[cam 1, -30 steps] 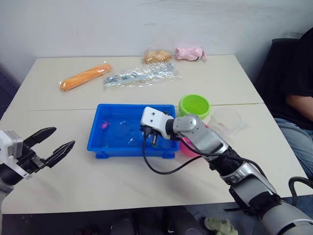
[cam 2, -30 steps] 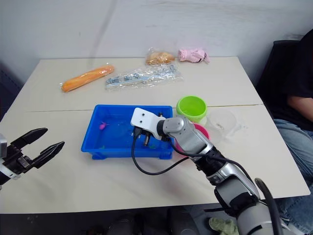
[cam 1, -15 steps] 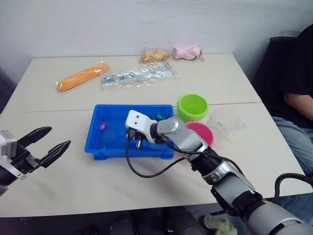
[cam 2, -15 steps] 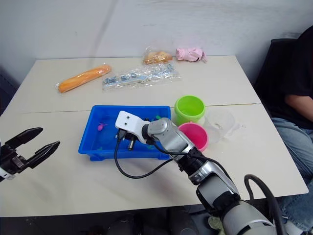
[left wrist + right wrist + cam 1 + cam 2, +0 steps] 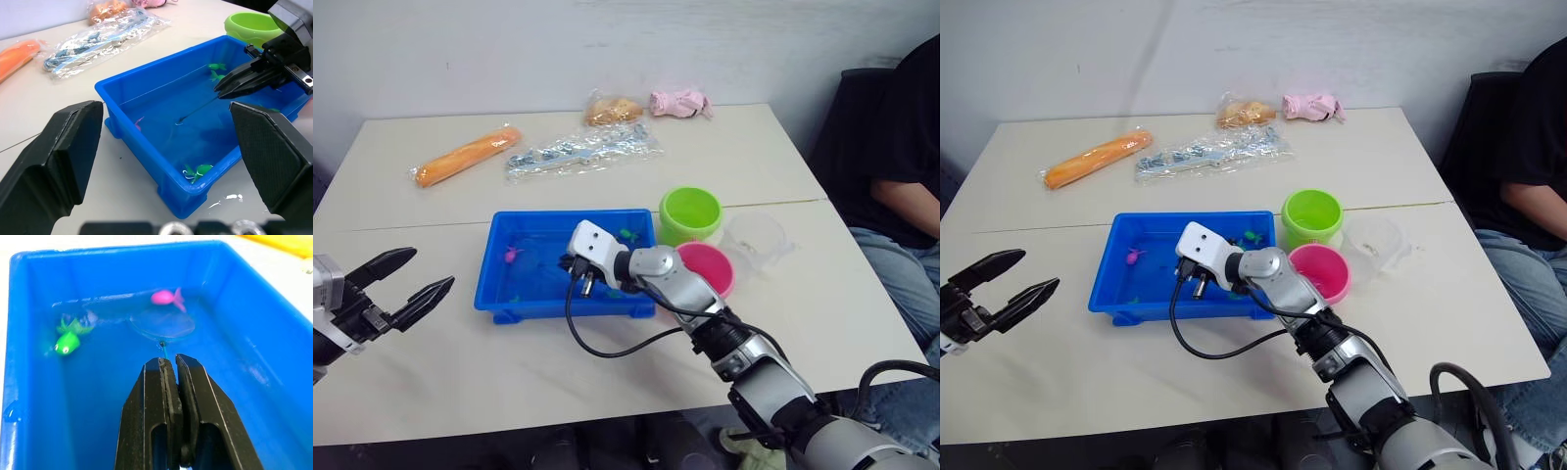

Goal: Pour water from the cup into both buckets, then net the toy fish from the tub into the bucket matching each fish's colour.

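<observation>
Right fingers: right gripper (image 5: 168, 363) pressed together on the thin handle of the net (image 5: 163, 323), inside the tub (image 5: 505, 257)
Net: hoop under the water near the tub's middle, a pink fish (image 5: 166, 297) just beyond its rim, a green fish (image 5: 67, 340) off to one side and apart from it
Left fingers: left gripper (image 5: 415, 284) spread wide apart, holding nothing, over bare tabletop (image 5: 460, 362) well clear of the tub's outer short wall
Other fish: more green ones at the tub corner nearest the green bucket (image 5: 691, 211), and a green pair by the tub's near wall (image 5: 196, 171)
Edges: tub walls rise on all sides of the net; the right arm reaches in over the tub end nearest the buckets
Buckets: green one just beside the tub's far corner, pink bucket (image 5: 709, 266) touching or nearly touching it, partly behind the right arm
Cup: the cup (image 5: 756, 238) stands beyond both buckets from the tub
Around: orange packet (image 5: 465, 155), clear bag (image 5: 578, 149), tan bag (image 5: 612, 109) and pink object (image 5: 680, 101) lie far behind the tub
Room: pale wall behind the tabletop, a seated person (image 5: 891, 147) past the cup
</observation>
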`<state>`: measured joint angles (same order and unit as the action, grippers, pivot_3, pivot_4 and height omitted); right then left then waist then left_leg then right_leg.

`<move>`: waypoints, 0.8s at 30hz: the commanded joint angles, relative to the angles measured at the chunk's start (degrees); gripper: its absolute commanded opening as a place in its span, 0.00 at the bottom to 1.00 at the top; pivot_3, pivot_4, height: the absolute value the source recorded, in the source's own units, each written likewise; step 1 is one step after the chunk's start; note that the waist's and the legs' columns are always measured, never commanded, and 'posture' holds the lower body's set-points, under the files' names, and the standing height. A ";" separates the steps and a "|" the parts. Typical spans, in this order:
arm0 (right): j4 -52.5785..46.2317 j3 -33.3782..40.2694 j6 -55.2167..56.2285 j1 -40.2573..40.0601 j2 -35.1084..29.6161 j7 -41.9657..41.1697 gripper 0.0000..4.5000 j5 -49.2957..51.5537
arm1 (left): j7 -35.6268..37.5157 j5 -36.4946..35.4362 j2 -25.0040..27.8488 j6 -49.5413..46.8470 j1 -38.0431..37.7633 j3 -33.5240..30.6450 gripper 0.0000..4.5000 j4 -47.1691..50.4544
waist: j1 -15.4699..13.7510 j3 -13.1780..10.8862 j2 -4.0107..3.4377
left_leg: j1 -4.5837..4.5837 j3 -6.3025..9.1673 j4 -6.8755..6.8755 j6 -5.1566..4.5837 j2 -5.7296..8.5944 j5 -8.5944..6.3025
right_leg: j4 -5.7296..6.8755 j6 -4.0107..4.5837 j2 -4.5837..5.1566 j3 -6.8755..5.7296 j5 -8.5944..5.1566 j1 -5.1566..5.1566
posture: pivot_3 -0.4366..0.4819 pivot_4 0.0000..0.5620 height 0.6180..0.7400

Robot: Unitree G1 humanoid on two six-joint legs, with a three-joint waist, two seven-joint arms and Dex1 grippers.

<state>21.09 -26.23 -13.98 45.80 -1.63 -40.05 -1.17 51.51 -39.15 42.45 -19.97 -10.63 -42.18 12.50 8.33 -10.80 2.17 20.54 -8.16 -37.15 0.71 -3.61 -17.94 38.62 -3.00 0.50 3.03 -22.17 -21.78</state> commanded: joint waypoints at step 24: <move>-15.37 9.00 9.39 -7.19 -10.31 -10.28 0.00 7.20 | 2.91 -0.65 2.43 0.94 2.01 -0.30 0.99 -0.88 | -0.61 -0.01 0.00 | 0.00 0.02 -0.01 0.00 0.00 0.00 | -0.04 0.00 0.01 0.00 0.00 0.04 | 0.48 0.27 1.00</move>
<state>9.75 -19.34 -4.16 38.99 -10.85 -48.61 3.62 53.69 -39.14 43.68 -19.96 -9.21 -42.01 10.63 7.72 -10.82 2.17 20.55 -8.14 -37.16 0.71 -3.61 -17.94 38.57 -3.00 0.51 3.03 -22.17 -21.73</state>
